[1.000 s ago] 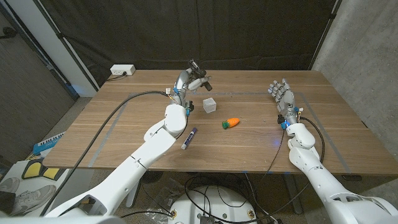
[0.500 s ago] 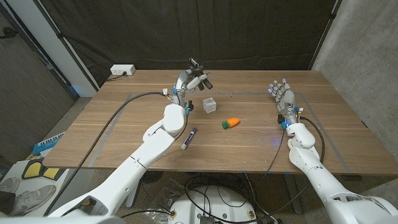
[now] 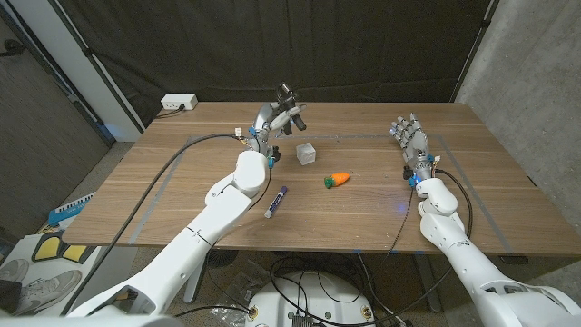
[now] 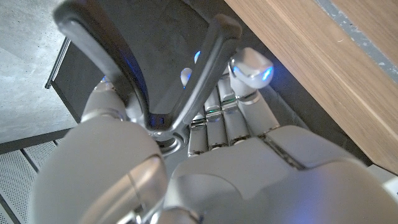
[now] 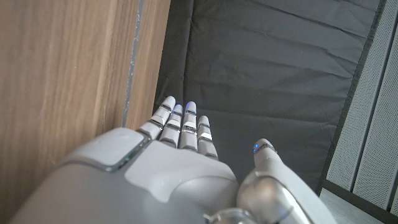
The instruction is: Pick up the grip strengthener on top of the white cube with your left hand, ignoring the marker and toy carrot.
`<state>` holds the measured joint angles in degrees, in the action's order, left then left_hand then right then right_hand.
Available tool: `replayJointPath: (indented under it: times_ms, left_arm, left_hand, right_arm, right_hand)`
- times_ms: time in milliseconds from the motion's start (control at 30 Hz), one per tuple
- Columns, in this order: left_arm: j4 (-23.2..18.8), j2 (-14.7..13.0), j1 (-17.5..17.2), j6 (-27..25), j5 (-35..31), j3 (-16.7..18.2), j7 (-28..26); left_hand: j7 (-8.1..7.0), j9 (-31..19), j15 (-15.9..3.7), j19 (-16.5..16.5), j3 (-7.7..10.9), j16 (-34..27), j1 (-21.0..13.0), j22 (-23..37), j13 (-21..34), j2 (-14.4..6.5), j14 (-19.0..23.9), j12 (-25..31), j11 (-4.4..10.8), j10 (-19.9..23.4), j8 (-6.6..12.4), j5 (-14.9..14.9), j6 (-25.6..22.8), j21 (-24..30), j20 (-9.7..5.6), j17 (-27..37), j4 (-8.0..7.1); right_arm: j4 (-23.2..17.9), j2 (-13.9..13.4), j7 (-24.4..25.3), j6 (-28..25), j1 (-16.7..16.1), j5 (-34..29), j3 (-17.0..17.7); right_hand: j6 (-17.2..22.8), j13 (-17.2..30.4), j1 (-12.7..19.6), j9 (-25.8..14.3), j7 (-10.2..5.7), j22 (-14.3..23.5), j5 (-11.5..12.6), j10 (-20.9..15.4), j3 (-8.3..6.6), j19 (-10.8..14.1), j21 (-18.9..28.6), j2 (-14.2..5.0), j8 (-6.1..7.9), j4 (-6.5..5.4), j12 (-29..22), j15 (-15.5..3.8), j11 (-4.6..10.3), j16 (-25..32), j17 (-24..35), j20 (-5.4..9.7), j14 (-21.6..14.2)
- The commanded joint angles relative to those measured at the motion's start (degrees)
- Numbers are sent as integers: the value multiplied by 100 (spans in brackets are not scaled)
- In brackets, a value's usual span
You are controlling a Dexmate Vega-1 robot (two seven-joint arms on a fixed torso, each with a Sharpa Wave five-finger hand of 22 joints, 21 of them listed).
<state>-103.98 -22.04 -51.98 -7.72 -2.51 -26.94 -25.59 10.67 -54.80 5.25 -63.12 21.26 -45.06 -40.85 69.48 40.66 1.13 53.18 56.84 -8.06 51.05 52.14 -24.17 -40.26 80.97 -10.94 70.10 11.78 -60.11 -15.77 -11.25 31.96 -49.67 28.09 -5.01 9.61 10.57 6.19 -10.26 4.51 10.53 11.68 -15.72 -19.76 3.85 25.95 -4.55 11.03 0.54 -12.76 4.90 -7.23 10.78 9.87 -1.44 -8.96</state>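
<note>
left hand (image 3: 275, 119): grips the grip strengthener (image 3: 290, 102), raised behind the white cube (image 3: 308, 153)
right hand (image 3: 410, 142): fingers spread, holds nothing, near the table (image 3: 182, 182) edge
toy carrot (image 3: 338, 179), marker (image 3: 276, 202): mid-table

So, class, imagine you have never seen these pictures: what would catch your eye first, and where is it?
Most striking is the left robot hand, raised at the far side of the table and holding the dark grip strengthener. Near it, mid-table, sits the small white cube, with the bright orange toy carrot just in front. The right robot hand waits near the table's right side with nothing in it.
</note>
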Motion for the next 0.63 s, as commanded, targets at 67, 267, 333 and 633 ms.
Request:
replayJointPath:
  times_ms: [67,267,333,633]
  left_arm:
    - [224,-142,6,367,187,158,147]
    - [716,-204,78,940,350,251,291]
    - [961,-254,128,1194,488,304,448]
    - [1480,-341,316,1387,743,327,780]
  left_hand:
    - [-68,37,-1645,65,2803,-4366,1244,-92,3016,-1101,2635,3258,978,850,44,-18,-37,-75,-81,28,-2279]
    - [-195,105,-1660,113,2846,-4350,1330,-204,3020,-1071,2609,3265,1027,776,36,-7,63,-206,-80,23,-2268]
    - [-205,132,-1658,82,2862,-4340,1356,-193,3019,-1065,2595,3267,1047,753,41,-3,71,-206,-91,21,-2263]
    - [-228,211,-1664,78,2917,-4328,1447,-266,3017,-1046,2600,3281,1068,745,79,15,81,-312,-88,18,-2249]
  right_arm:
    - [-783,-67,599,-275,-384,-304,-197]
    - [-1494,-120,1229,-583,-739,-612,-416]
    - [-1798,-100,1552,-662,-896,-801,-539]
    - [-2196,-148,2158,-674,-1119,-1000,-873]
  right_hand:
    - [53,12,-52,-25,-2,26,48,-55,16,53,-35,-1,4,-2,-39,-12,6,-14,14,3,-59]
    - [53,11,-52,-26,-2,26,50,-56,16,53,-41,-1,3,-1,-36,-6,6,-18,13,2,-53]
    - [53,11,-52,-26,-2,26,51,-56,15,54,-43,-1,2,-1,-35,-5,6,-18,13,3,-53]
    - [49,11,-51,-26,-6,26,54,-58,15,58,-51,-2,-1,2,-31,-9,6,-20,12,1,-54]
